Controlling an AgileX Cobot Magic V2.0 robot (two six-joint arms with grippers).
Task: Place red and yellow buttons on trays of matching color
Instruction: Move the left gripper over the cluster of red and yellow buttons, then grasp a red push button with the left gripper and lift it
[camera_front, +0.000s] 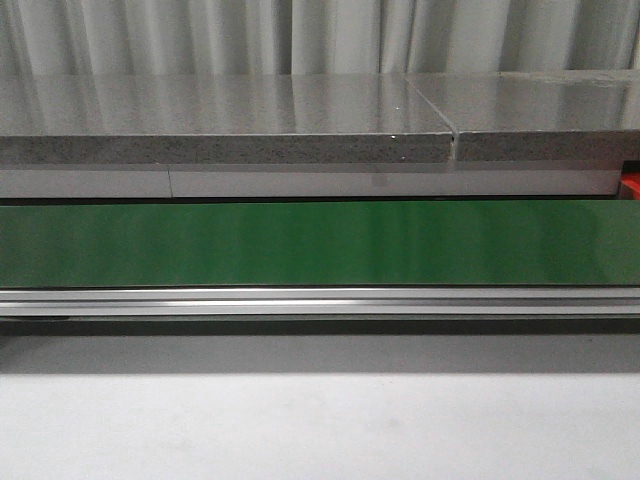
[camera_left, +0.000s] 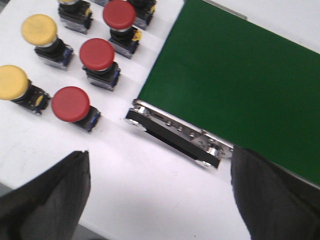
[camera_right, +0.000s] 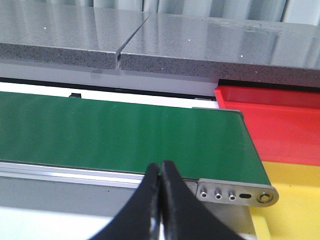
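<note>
In the front view, a green conveyor belt (camera_front: 320, 243) is seen across mid-frame, with no arm visible. In the left wrist view, red buttons (camera_left: 96, 54) and yellow buttons (camera_left: 39, 29) are grouped on the white counter (camera_left: 150, 185) at upper left; the left gripper (camera_left: 160, 192) jaws are held wide apart. In the right wrist view, the right gripper (camera_right: 161, 200) jaws are pressed together, empty; a red tray (camera_right: 280, 122) and yellow tray (camera_right: 292, 200) are seen at right.

We face a conveyor belt (camera_front: 320, 243) running left to right across the table (camera_front: 320, 425), with a stone counter (camera_front: 220, 118) behind it. Push buttons (camera_left: 70, 65) stand in rows beside one belt end; two trays (camera_right: 280, 150) adjoin the other.
</note>
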